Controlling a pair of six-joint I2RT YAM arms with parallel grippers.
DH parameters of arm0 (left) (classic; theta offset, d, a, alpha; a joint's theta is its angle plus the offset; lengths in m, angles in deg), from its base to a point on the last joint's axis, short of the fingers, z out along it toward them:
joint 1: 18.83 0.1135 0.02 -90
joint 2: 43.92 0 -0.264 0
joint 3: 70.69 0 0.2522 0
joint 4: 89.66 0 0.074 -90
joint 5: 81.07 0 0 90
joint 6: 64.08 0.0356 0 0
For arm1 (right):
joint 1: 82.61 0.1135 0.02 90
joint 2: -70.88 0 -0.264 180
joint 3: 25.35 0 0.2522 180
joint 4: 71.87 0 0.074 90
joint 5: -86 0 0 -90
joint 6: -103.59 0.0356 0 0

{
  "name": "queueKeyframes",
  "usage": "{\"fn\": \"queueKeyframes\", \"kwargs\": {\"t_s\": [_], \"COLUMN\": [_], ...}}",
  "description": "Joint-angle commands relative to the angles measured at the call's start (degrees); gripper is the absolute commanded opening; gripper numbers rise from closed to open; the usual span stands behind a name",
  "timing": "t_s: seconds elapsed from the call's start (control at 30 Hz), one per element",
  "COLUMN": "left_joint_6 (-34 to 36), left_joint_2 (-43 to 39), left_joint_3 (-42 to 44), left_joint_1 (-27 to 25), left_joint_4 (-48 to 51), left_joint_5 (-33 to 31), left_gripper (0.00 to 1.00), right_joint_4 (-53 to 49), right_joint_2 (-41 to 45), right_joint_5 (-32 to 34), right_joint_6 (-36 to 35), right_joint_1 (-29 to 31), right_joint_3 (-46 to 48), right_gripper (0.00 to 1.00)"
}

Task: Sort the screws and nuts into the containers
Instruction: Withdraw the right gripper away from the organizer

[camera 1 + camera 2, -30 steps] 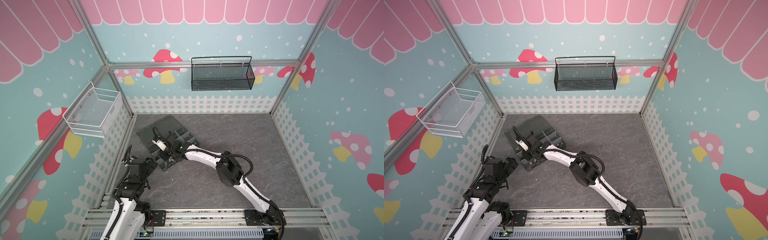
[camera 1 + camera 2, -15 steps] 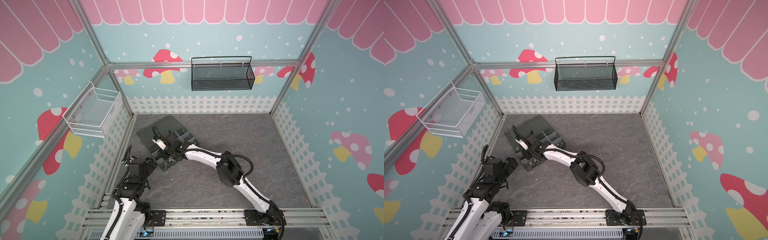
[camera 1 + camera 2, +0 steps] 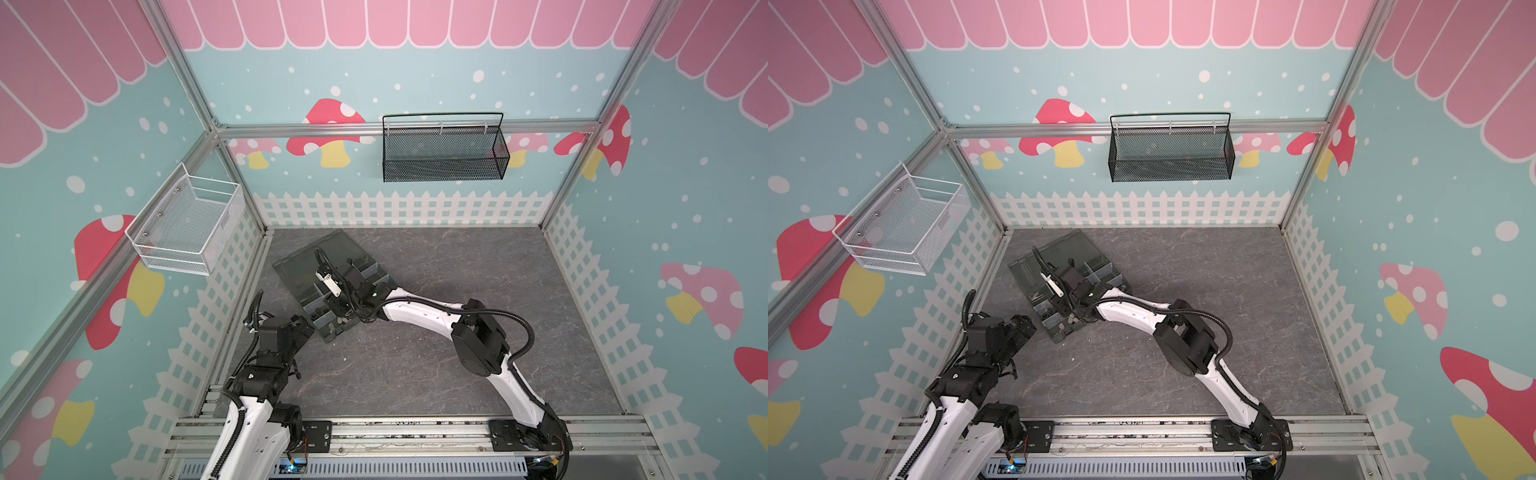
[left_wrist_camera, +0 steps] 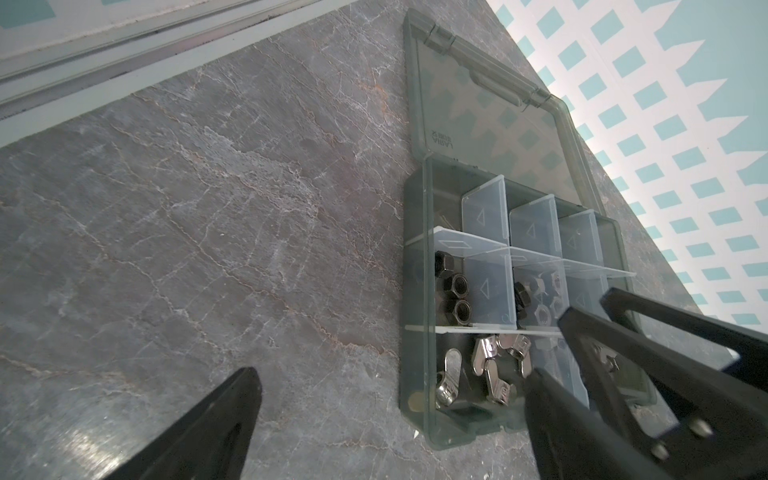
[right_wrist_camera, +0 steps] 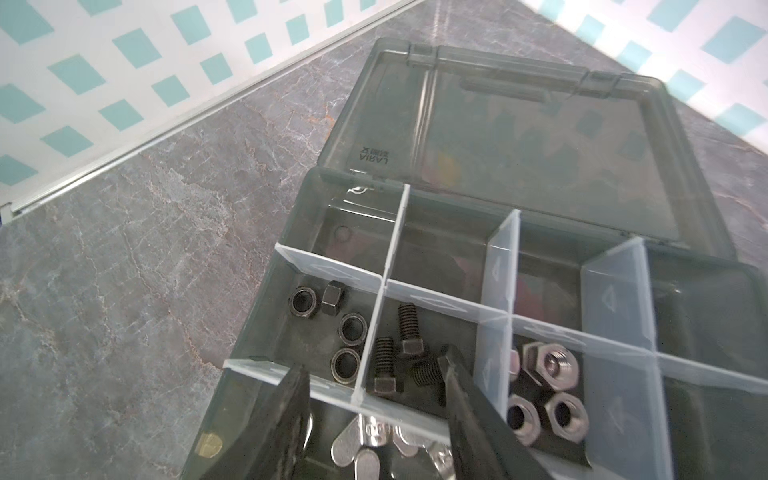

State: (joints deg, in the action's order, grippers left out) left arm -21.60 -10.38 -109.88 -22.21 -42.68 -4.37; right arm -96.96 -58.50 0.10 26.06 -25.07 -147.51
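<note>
The dark grey organizer box [image 3: 291,270] [image 3: 1027,270] lies open at the table's back left, and clear dividers split it into containers [image 5: 419,257]. Black screws [image 5: 409,332] lie in one container. Black nuts [image 5: 332,297] [image 4: 455,291], silver nuts [image 5: 548,365] and silver wing nuts [image 5: 365,444] [image 4: 494,361] fill neighbouring ones. My right gripper [image 5: 374,365] [image 3: 338,309] hangs open over the screw and wing-nut compartments with nothing between its fingers. The left gripper [image 4: 392,374] [image 3: 301,328] is wide open and empty, low beside the box's near corner.
The box lid [image 5: 540,124] lies flat toward the back wall. A white wire basket [image 3: 187,228] hangs on the left wall and a black mesh basket [image 3: 444,149] on the back wall. Grey tabletop [image 3: 478,257] stretches to the right of the box.
The right gripper's jaws have spread wider above the box. The left arm has stayed where it was.
</note>
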Motion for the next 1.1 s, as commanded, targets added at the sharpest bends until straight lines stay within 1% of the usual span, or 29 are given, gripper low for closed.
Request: {"fn": "queueKeyframes", "kwargs": {"t_s": [0.0,0.13,0.2,0.33,0.4,0.57,0.67,0.8,0.9,1.0,1.03,1.07], "left_joint_6": [0.2,1.1,1.4,1.8,2.5,3.8,4.8,6.6,7.8,8.8,9.3,10.0], "left_joint_2": [-0.8,-2.0,-2.9,-4.5,-5.3,-6.2,-6.2,-5.8,-5.2,-4.6,-4.5,-4.2], "left_joint_3": [-1.7,-2.5,-2.5,-2.3,-2.4,-1.9,-1.2,0.3,1.2,2.5,3.1,3.9], "left_joint_1": [0.3,0.3,0.3,0.3,0.3,0.3,0.3,0.3,0.4,0.3,0.4,0.3], "left_joint_4": [1.2,2.8,3.3,3.2,2.6,0.3,-2.5,-7.7,-12.0,-17.2,-19.0,-21.4], "left_joint_5": [-1.2,-2.7,-3.2,-4.4,-4.7,-4.7,-4.5,-4.1,-4.6,-4.7,-6.6,-7.1], "left_gripper": [1.0,1.0,1.0,1.0,1.0,1.0,1.0,1.0,1.0,1.0,1.0,1.0], "right_joint_4": [3.8,5.5,6.0,6.1,6.1,4.8,3.2,3.1,3.1,3.4,3.5,3.8], "right_joint_2": [4.9,11.3,15.2,24.0,28.7,40.2,46.5,54.0,58.5,61.5,62.1,62.6], "right_joint_5": [5.3,11.2,15.9,24.1,26.9,29.5,29.6,26.9,27.7,30.7,31.5,32.0], "right_joint_6": [0.7,1.8,2.9,5.4,7.0,12.2,16.0,19.4,20.2,19.9,19.6,19.4], "right_joint_1": [0.2,0.0,-0.1,-1.0,-1.8,-5.8,-9.6,-16.9,-20.9,-23.6,-24.3,-25.4], "right_joint_3": [5.2,13.8,18.6,27.8,33.1,44.3,50.1,58.1,62.5,65.2,65.8,66.4], "right_gripper": [0.61,0.72,0.79,0.99,0.98,0.98,0.98,0.98,0.98,0.98,0.98,0.98]}}
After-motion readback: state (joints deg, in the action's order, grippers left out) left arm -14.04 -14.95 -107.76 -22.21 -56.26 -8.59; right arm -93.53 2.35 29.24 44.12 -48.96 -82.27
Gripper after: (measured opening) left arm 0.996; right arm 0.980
